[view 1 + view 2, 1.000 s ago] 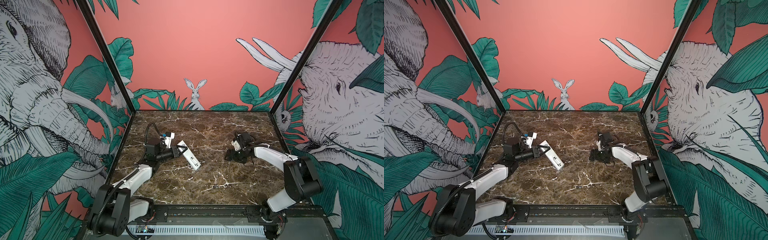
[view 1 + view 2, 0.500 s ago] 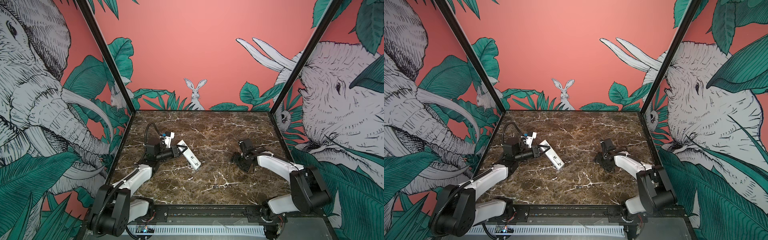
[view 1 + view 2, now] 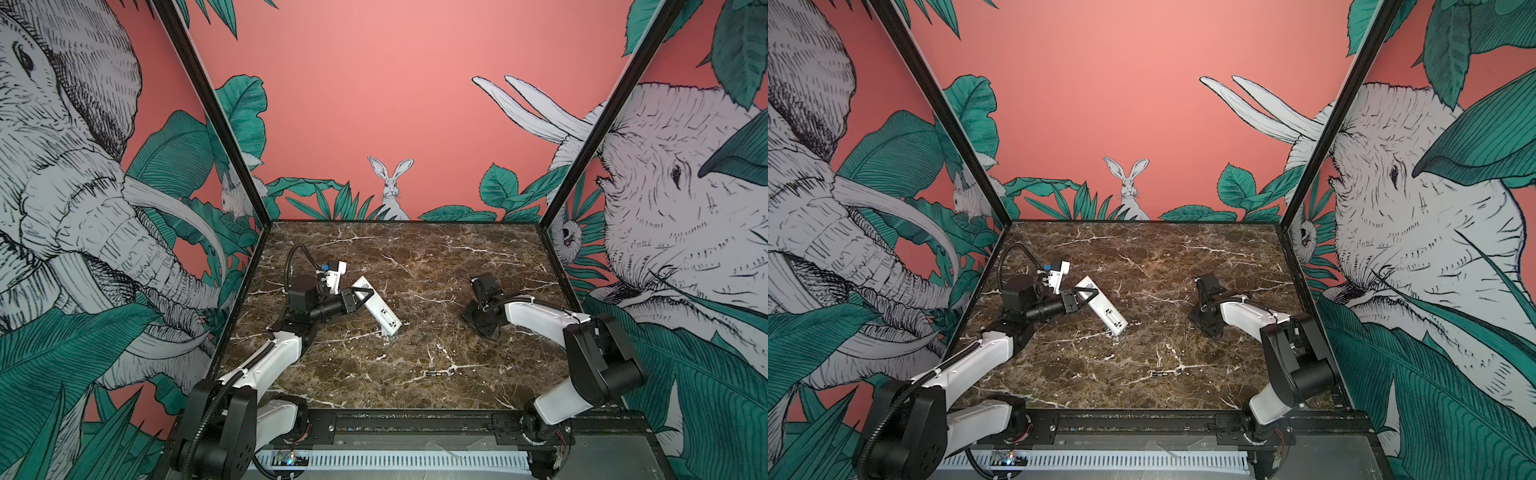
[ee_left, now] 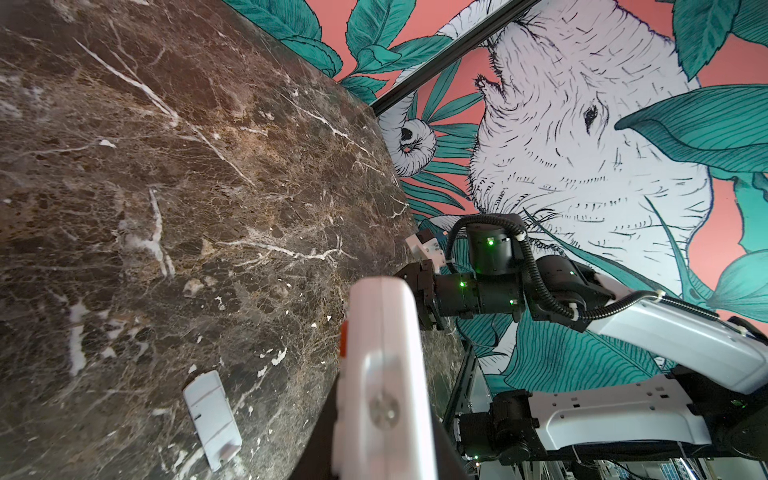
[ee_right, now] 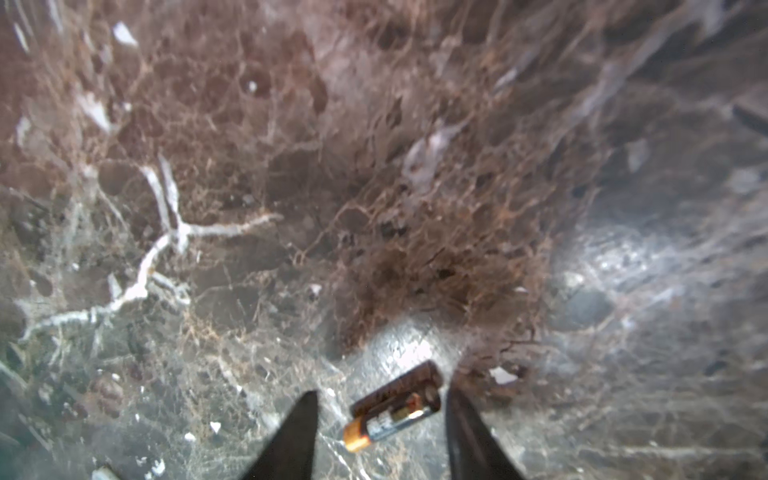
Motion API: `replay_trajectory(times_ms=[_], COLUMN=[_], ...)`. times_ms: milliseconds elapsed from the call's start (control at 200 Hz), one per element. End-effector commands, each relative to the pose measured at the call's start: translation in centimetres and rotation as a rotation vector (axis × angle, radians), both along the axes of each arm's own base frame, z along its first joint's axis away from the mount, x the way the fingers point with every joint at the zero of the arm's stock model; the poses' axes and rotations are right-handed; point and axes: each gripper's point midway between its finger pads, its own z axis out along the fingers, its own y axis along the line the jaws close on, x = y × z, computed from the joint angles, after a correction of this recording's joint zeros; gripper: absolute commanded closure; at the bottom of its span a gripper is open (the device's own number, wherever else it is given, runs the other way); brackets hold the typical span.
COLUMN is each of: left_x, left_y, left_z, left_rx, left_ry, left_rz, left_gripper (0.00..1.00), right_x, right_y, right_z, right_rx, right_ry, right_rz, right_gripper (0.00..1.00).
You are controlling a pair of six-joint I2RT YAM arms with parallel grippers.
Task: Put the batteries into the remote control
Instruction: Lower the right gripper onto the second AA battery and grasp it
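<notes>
Nearest the front edge of the worktop point(image 3: 415, 257), a loose battery point(image 3: 434, 373) lies by itself, well apart from both arms. Farther in, on the right, the right gripper point(image 5: 381, 397) is down at the marble surface. Its wrist view shows the two dark fingers point(image 5: 291, 440) standing apart on either side of a second battery point(image 5: 390, 419), a dark cylinder with a coppery end lying flat. A gap shows on each side of it, so the jaws are released and nothing is pinched yet. Farther back on the left, the left gripper point(image 3: 365, 296) is clenched on the remote control point(image 3: 380, 309), holding it tilted with its lower end near or on the worktop and its plain white back facing up. A recess shows near that lower end in both top views, likely the open battery bay, though it is too small to tell what lies in it. In the left wrist view a small flat white cover point(image 4: 212, 417) lies on the worktop beside the remote control. By my reading the task is at an early stage: the cover seems to be off and the remote control is presented, but both batteries are outside it. What is left is to grasp the second battery, carry it across and seat it, then fetch the loose battery from the front.
</notes>
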Motion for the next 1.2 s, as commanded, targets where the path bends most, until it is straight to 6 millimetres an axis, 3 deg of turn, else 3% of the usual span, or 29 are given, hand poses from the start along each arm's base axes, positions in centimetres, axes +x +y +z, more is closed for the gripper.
replay_trajectory(times_ms=[0,155,300,565,900,1195], left_x=[-0.2,-0.1,-0.1,0.0,0.0,0.3], left_y=[0.2,0.3,0.3,0.4,0.6,0.6], left_z=[1.0,1.2,1.3,1.5,1.7,1.9], left_rx=[-0.014,-0.015,-0.017,-0.017,-0.007,-0.001], left_ry=[-0.046,-0.049,-0.050,-0.054,-0.057,-0.062], left_rz=[0.003,0.005,0.004,0.007,0.016,0.020], left_gripper=[1.00,1.00,1.00,1.00,1.00,1.00], right_x=[-0.3,0.6,2.1,2.0,0.3,-1.2], right_y=[-0.3,1.4,4.6,8.6,7.9,7.3], right_z=[-1.7,-2.1,-2.2,-2.4,-3.4,-3.3], right_rx=[-0.067,-0.094,-0.113,-0.220,-0.314,-0.331], right_ry=[0.042,0.036,-0.002,0.049,0.118,0.098], right_rz=[-0.042,0.087,0.341,0.762,0.983,1.018], right_gripper=[0.61,0.69,0.77,0.83,0.87,0.79])
